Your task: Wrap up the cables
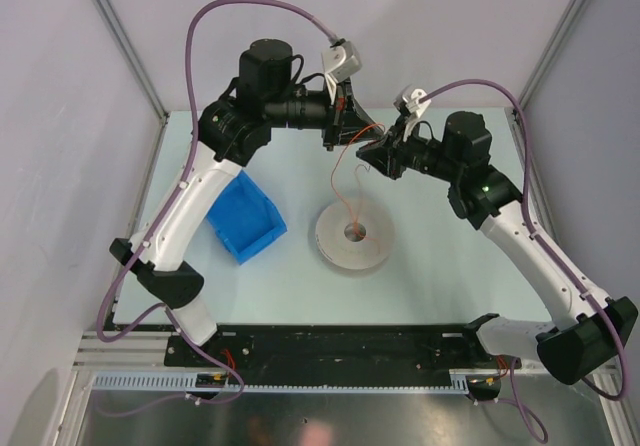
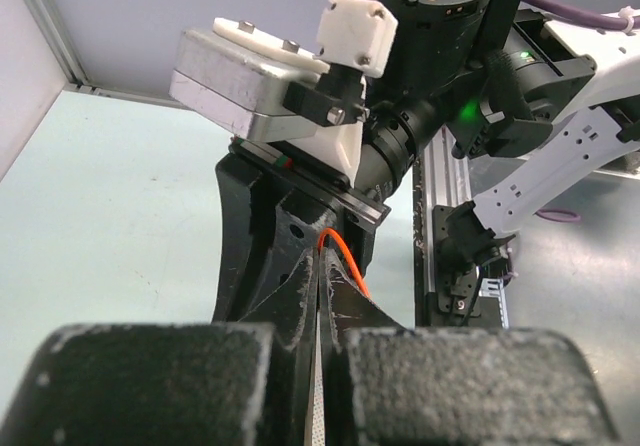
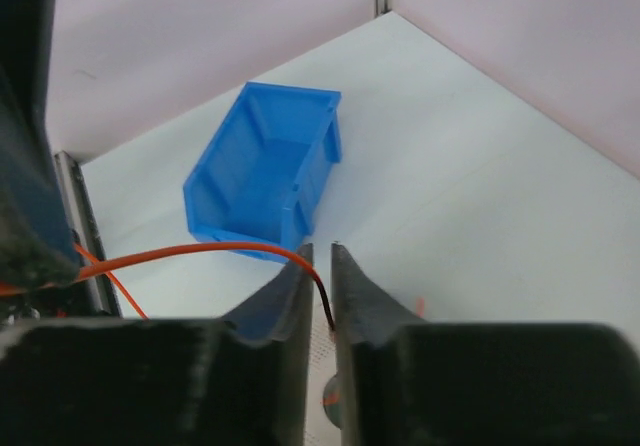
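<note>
The cable [image 1: 338, 178] is a thin reddish-orange wire hanging from the two grippers down to the grey-white round spool [image 1: 353, 234], which lies flat on the table. My left gripper [image 1: 338, 132] is raised above the table's far middle. In the left wrist view its jaws [image 2: 322, 258] are pressed together on the wire [image 2: 347, 254], which loops out at the tips. My right gripper [image 1: 370, 156] is close beside it. In the right wrist view it [image 3: 320, 258] is nearly closed, with the wire [image 3: 200, 250] running in between the fingers. The spool [image 3: 326, 366] shows below through the gap.
A blue open bin [image 1: 243, 218] sits on the table left of the spool, and also shows in the right wrist view [image 3: 265, 171]. The right arm's wrist and camera [image 2: 440, 86] fill the space just ahead of my left fingers. White walls enclose the table.
</note>
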Robot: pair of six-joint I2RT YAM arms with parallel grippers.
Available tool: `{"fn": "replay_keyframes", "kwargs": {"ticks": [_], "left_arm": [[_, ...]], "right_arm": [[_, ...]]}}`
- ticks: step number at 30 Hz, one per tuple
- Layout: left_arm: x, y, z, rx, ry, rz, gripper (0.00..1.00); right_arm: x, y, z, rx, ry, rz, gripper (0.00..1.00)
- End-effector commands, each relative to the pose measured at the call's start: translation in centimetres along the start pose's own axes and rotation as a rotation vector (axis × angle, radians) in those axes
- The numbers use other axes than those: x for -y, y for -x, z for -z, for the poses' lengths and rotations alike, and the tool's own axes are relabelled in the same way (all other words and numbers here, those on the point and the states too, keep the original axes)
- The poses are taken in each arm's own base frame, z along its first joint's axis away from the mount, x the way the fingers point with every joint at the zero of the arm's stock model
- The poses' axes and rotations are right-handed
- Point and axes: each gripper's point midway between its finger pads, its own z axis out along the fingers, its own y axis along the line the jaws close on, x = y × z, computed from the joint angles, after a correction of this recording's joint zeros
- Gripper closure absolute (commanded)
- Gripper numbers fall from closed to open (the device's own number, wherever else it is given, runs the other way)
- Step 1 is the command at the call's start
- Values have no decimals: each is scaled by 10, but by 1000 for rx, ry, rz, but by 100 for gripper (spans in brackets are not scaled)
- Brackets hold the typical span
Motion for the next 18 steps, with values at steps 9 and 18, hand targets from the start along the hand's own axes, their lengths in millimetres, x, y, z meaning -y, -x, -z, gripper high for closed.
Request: {"fn": "replay_keyframes", "kwargs": {"ticks": [9,18], "left_arm": [[-35,-4,17,17,32,65,33],[-94,-84,50,-98,174,101,22]], "right_arm": [[16,63,52,178,-85,81,100],[-28,111,84,331,76,334,100]]}}
